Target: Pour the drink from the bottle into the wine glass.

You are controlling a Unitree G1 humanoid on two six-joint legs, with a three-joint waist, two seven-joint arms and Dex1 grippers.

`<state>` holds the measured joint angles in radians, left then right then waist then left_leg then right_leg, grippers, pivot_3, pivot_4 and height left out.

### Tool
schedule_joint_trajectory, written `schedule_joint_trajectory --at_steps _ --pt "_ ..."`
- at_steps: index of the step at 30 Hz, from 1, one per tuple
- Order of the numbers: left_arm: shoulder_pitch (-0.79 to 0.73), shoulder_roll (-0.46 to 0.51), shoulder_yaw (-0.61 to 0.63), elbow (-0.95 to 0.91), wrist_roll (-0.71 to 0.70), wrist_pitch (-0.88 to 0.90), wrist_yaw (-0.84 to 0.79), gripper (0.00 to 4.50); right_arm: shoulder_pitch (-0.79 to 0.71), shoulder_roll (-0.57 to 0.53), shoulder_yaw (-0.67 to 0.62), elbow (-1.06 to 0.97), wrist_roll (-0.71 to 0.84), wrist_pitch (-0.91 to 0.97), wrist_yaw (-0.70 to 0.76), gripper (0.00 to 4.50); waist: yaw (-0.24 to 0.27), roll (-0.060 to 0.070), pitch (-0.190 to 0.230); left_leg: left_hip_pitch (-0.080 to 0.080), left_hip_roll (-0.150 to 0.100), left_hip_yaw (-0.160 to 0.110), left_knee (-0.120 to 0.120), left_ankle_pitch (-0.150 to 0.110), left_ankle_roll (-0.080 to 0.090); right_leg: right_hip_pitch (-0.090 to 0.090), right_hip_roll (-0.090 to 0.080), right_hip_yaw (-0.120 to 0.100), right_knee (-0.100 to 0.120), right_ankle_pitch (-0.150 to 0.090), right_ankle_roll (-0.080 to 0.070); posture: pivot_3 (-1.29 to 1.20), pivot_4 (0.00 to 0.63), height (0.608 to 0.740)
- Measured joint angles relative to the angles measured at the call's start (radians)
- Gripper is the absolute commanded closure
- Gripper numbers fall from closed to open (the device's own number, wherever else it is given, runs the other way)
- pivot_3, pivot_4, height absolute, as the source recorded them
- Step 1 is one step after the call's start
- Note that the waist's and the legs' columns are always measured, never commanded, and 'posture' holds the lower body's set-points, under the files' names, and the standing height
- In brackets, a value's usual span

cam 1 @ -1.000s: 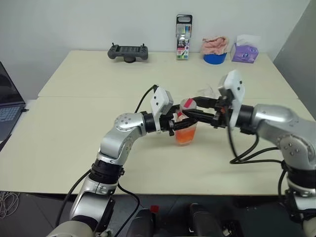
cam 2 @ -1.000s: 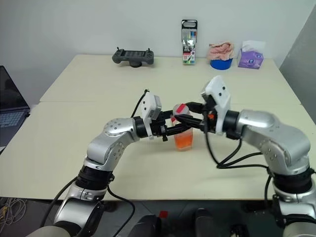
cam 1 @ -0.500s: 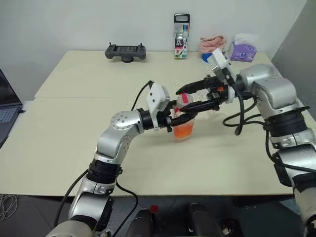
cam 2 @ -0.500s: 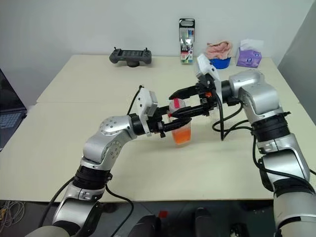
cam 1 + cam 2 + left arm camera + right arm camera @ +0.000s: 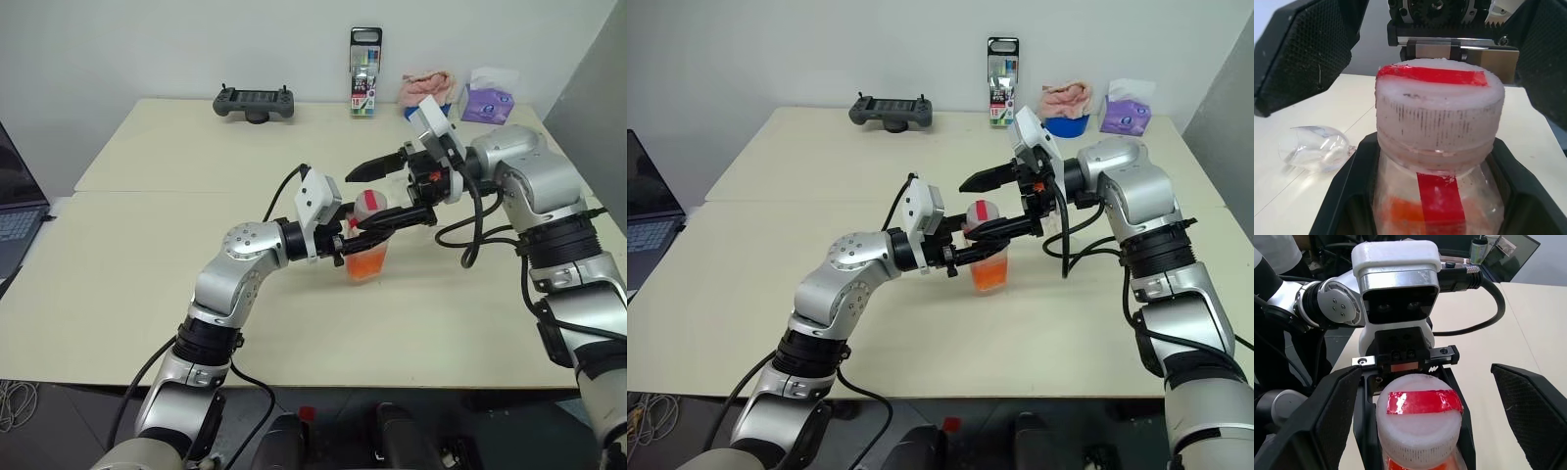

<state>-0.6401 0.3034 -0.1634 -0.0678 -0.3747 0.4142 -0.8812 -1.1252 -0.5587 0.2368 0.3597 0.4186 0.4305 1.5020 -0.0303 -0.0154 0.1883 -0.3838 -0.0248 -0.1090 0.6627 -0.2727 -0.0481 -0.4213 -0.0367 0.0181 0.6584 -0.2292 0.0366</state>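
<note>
The left gripper (image 5: 355, 238) has its two black fingers (image 5: 1352, 196) closed on the shoulder of the bottle (image 5: 367, 250), one on each side just below the cap (image 5: 1439, 111). The bottle stands upright on the table (image 5: 147, 274), near the middle of the front half, and the drink (image 5: 366, 264) fills its lower part as an orange-red layer. A red strip runs across the top of the white ribbed cap and a separate one runs down the bottle below the cap. The right gripper (image 5: 384, 193) has its fingers (image 5: 1334, 421) spread wide, one above and one beside the cap, neither touching it; it holds nothing. It reaches in from the right side, opposite the left gripper. The wine glass (image 5: 1315, 147) lies tipped on its side on the table behind the bottle, empty. Along the far edge of the table stand a black handheld controller (image 5: 255, 102), a tall box of pens (image 5: 364, 72), a blue bowl with a pink cloth (image 5: 425, 90) and a purple tissue pack (image 5: 487, 100). A laptop (image 5: 18, 211) sits at the far left.
</note>
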Motion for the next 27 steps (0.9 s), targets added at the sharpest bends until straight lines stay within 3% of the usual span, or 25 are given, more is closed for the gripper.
schedule_joint_trajectory --at_steps 11,27 --pt "0.000 -0.002 0.000 0.000 0.000 0.000 -0.002 2.36 0.021 0.034 -0.019 -0.051 -0.028 0.019 -0.077 0.00 0.000 0.000 0.000 0.000 0.000 0.000 0.000 0.000 0.000 0.000 0.000 0.000 0.001 0.000 0.000 0.00 0.150 0.740" --pt "0.000 0.000 0.002 0.001 0.001 0.015 0.020 2.36 0.022 0.043 -0.026 0.029 -0.073 -0.009 -0.095 0.00 -0.001 0.000 0.000 0.000 0.000 0.000 0.000 0.000 0.000 0.000 0.000 0.000 0.001 0.000 0.000 0.00 0.150 0.740"
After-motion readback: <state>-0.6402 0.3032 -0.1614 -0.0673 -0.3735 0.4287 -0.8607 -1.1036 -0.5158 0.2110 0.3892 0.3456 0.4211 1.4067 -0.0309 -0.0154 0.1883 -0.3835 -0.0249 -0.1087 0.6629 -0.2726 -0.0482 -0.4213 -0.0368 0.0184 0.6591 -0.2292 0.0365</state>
